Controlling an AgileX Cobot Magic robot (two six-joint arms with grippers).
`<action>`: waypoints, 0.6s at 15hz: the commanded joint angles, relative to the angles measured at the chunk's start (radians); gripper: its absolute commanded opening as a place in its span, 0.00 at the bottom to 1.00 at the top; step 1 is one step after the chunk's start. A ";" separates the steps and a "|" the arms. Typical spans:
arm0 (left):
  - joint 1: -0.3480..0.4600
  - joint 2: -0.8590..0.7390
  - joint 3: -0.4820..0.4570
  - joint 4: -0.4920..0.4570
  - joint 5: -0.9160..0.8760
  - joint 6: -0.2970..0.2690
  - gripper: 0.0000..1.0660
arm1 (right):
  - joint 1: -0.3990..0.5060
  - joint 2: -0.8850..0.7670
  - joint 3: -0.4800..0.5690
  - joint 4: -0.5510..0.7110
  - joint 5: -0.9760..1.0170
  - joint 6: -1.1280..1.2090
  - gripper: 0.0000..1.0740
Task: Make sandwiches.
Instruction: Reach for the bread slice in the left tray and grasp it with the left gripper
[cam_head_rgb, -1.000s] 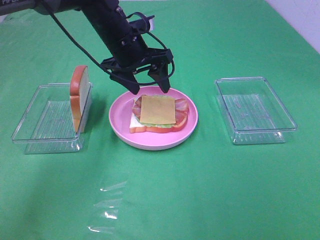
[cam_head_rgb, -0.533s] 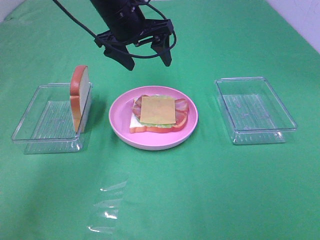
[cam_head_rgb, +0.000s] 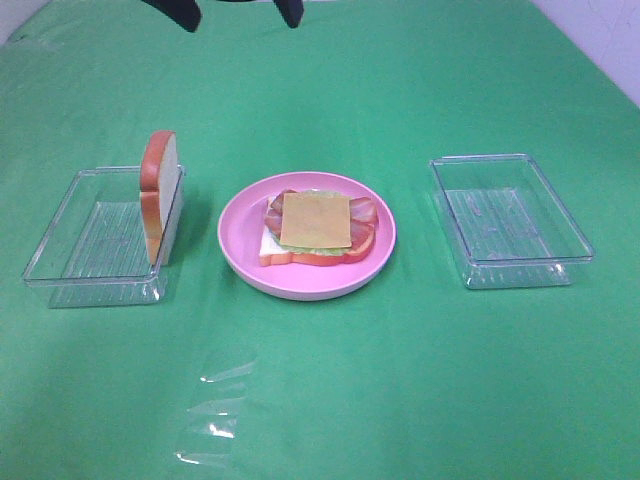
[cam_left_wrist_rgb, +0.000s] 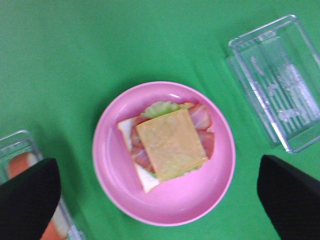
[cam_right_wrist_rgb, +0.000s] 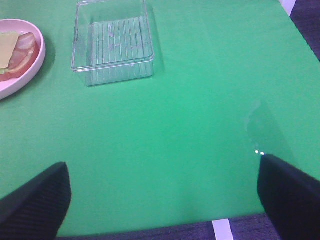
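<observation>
So far the open-faced sandwich (cam_head_rgb: 315, 226) is stacked up to cheese, the top bread slice (cam_head_rgb: 159, 194) is unplaced, and both grippers are spread empty

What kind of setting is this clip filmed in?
Probably a lab tabletop staged for robot trials, not a kitchen: a green cloth covers the table, the sandwich is a toy, and clear trays flank the plate.

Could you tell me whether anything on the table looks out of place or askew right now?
Yes: one bread slice stands on edge, leaning against the wall of the left clear tray rather than lying flat. On the pink plate the open sandwich has its cheese on top but no upper slice. The right tray holds nothing.
</observation>
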 joint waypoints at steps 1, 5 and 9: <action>-0.001 -0.074 0.119 0.138 0.107 -0.042 0.94 | 0.001 -0.028 0.002 0.000 -0.007 0.002 0.91; 0.053 -0.093 0.235 0.108 0.107 -0.082 0.94 | 0.001 -0.028 0.002 0.000 -0.007 0.002 0.91; 0.140 -0.083 0.278 0.058 0.107 -0.080 0.94 | 0.001 -0.028 0.002 0.000 -0.007 0.002 0.91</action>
